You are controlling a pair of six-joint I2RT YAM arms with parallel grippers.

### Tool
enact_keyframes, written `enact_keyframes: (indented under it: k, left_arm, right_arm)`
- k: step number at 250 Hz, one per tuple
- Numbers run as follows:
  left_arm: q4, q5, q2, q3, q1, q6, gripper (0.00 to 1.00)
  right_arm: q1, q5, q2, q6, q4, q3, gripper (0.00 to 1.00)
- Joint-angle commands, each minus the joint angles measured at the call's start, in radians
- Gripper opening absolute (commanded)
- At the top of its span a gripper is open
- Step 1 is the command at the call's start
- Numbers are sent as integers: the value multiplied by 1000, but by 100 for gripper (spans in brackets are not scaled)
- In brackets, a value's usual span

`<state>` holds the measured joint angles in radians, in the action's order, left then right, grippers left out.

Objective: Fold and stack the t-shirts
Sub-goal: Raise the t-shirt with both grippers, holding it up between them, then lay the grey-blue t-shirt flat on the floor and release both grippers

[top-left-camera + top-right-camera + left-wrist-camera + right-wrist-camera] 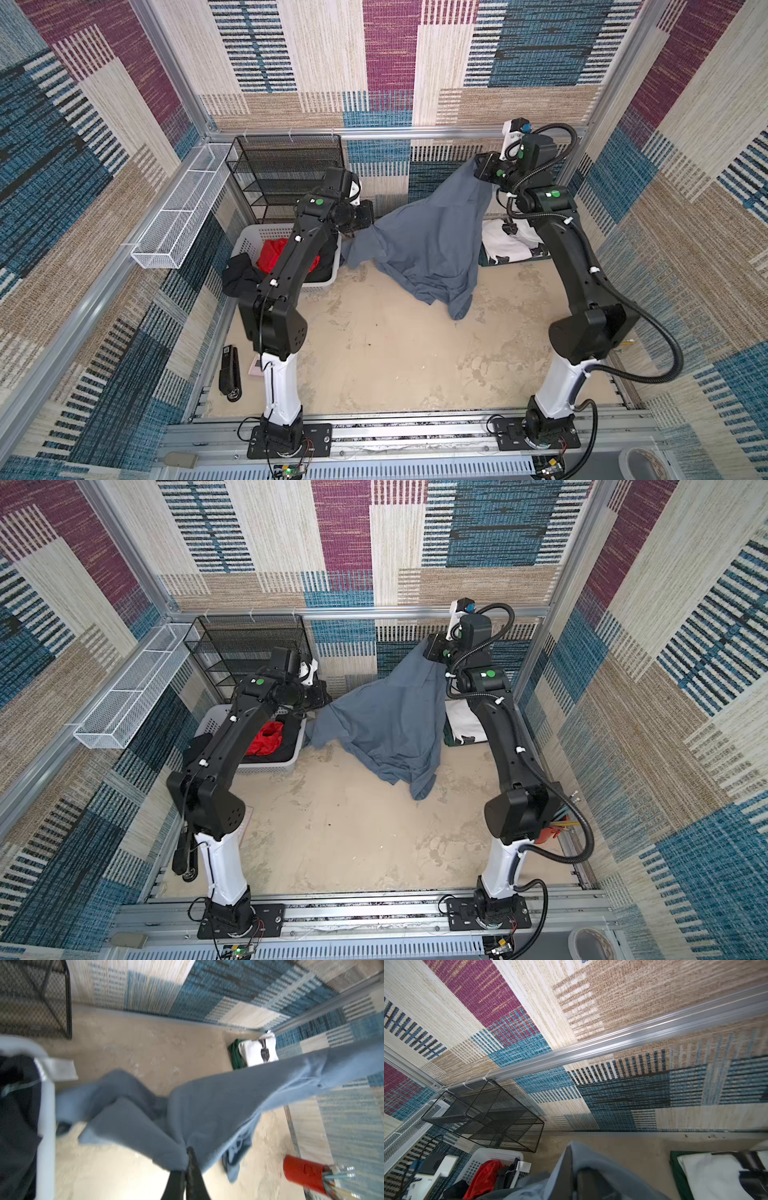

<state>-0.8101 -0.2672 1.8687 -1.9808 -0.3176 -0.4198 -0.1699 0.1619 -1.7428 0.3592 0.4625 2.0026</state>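
two hands, one limp slate-grey t-shirt slung between them

one garment is in play: the slate-grey t-shirt (pixel 428 245), hung like a hammock over the far middle of the bench (pixel 395 353), between the white perforated basket (pixel 249 239) and the folded pile. its lower folds and one trailing end rest on the bench. that pile sits by the far right corner: a white t-shirt with black patches (pixel 505 245) lying on top of a dark green t-shirt (pixel 234 1055).

the cloth looks light, soft and without any stiffness. it sags wherever it is not held and will likely bunch or twist instead of keeping a shape. it is not fragile, but a thin pinch could slide off a single layer. i judge the best holds to be two matching corners, shoulders or hem ends, so the body drops flat between them.

the left hand (pixel 187 1159) has its fingers pressed together on a gathered wad of the grey cloth, low and just beside the basket. the right hand (pixel 482 168) is higher, near the back wall, and also clamped on the shirt, whose fabric drapes over its fingers in the right wrist view. which part of the shirt each pinch has is unclear.
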Motion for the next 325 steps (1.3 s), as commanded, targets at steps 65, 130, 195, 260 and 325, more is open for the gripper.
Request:
enact_keyframes:
  k: [65,130,195,260,325]
  left_arm:
    - [152,235,-771,556,-258,24,0]
    - [114,368,-766,368,-334,86,0]
    - [217,304,-442,202,-175,102,0]
    - [304,222,54,-35,-37,162,0]
    - [-233,189,707,-1173,-26,207,96]
  right_arm:
    - [-164,-177,578,2,-27,-434,0]
    - [-195,-363,549,-72,16,-207,0]
    - [-188,-440,300,-148,-69,-114,0]
    - [-108,-377,-86,-151,-143,-22,0]
    - [-23,-408,-759,-167,309,905,99]
